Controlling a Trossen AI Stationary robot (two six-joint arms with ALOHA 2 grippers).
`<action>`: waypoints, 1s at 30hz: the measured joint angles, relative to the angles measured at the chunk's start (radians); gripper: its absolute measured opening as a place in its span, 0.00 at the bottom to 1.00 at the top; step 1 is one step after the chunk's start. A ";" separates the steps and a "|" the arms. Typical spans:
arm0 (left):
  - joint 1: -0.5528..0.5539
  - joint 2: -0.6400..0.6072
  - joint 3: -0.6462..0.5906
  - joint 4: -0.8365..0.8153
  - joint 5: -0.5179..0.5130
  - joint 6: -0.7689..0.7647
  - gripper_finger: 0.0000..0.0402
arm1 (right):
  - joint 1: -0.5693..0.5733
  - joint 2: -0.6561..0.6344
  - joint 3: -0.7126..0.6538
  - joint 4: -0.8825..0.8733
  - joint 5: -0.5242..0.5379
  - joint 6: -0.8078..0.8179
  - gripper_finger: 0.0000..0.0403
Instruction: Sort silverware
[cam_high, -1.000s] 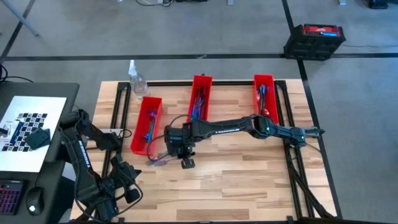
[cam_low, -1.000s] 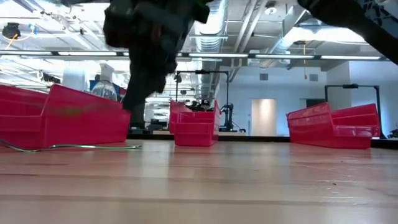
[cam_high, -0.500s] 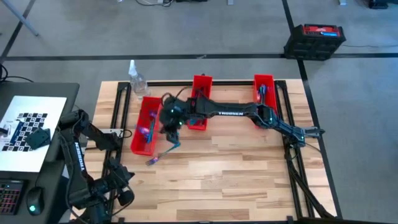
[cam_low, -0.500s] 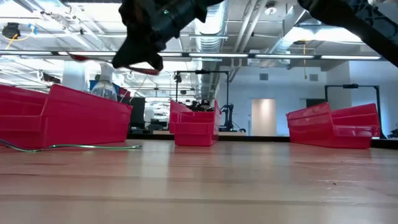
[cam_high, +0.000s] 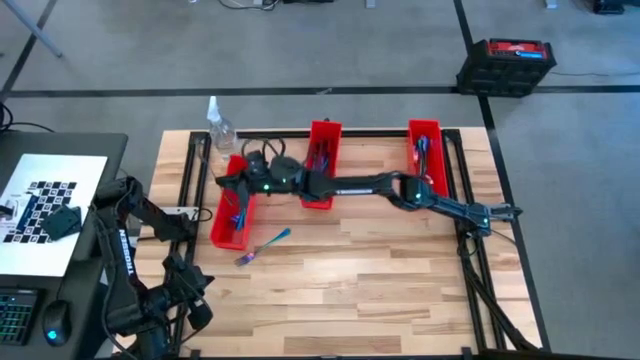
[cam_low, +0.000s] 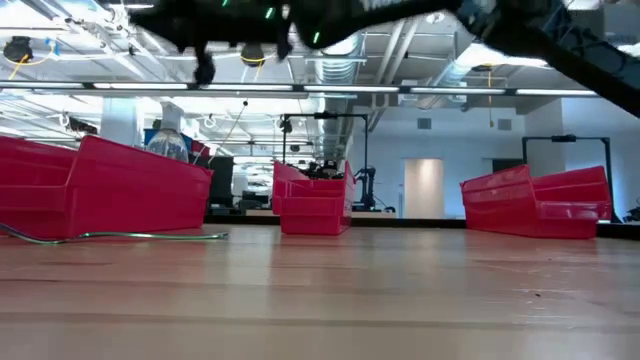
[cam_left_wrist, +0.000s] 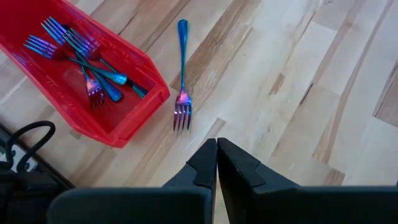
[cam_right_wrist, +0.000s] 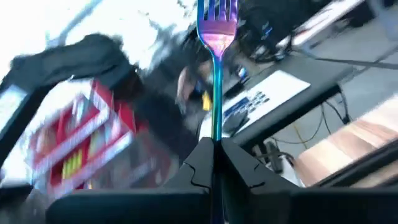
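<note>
Right gripper fingers clamped on slim iridescent fork above left red plastic bin. Left gripper fingers closed, empty, above wood-plank table. Second fork flat beside bin.

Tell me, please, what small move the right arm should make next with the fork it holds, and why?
Probably lower and release it. The right gripper is shut on a fork and, in the high view, reaches over the leftmost red bin, which already holds forks. Another fork waits on the table.

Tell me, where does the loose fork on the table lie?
In the high view, the loose fork lies flat on the wooden table, beside the near end of the leftmost red bin, outside it.
</note>
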 joint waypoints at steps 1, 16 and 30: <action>0.000 0.000 0.000 0.000 -0.002 -0.001 0.00 | 0.005 0.021 -0.001 0.046 0.034 0.051 0.00; 0.000 0.000 0.000 0.000 -0.009 -0.008 0.00 | 0.116 0.109 0.001 0.037 0.386 0.145 0.00; 0.000 0.000 0.000 0.001 -0.023 -0.008 0.00 | 0.128 0.105 0.001 -0.240 0.603 0.369 0.06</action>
